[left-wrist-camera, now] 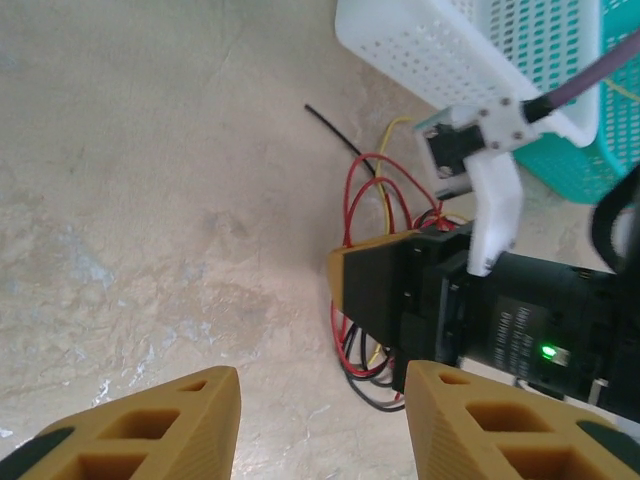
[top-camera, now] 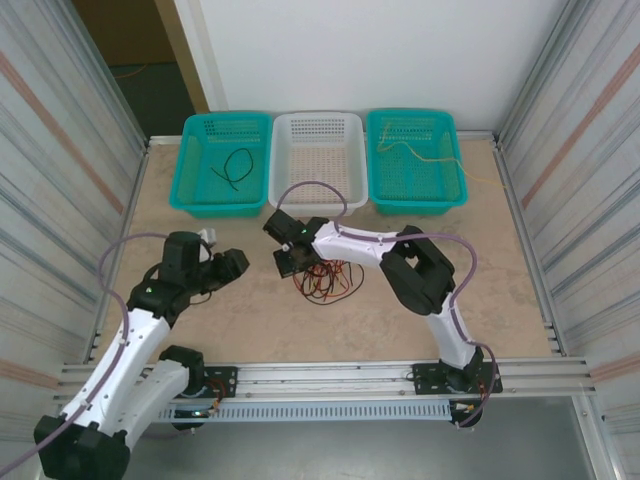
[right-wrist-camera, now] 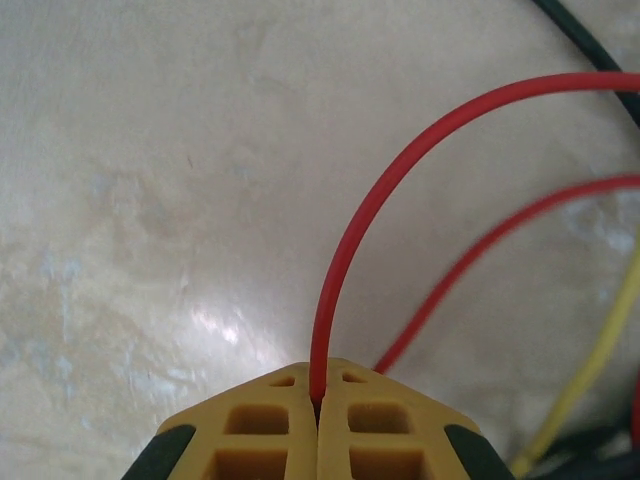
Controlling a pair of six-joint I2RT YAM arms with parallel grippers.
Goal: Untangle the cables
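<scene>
Beige speckled tabletop (top-camera: 250, 330) inside a corrugated-walled cell, with three baskets along the far edge: a teal one (top-camera: 200, 160) holding a black wire (top-camera: 238, 168), a white one (top-camera: 318, 150) in the middle, and another teal one (top-camera: 440, 175) with a yellow wire (top-camera: 420, 155). The rest of the cables (top-camera: 330, 280) sit in a loose red/black/yellow knot mid-table, just in front of the white basket. The right gripper (right-wrist-camera: 318, 400) is down on that pile with its fingers pinched together on a single red strand (right-wrist-camera: 322, 330), which arcs up and away from the tips. The left gripper (left-wrist-camera: 320, 400) hovers near the pile, fingers apart with nothing between them. My guess is these wires weigh basically nothing and are springy and slick, so they'll drag their neighbours along if pulled fast. I'd grab one strand on an exposed loop at the edge of the knot, not the dense middle, and tug slowly.
</scene>
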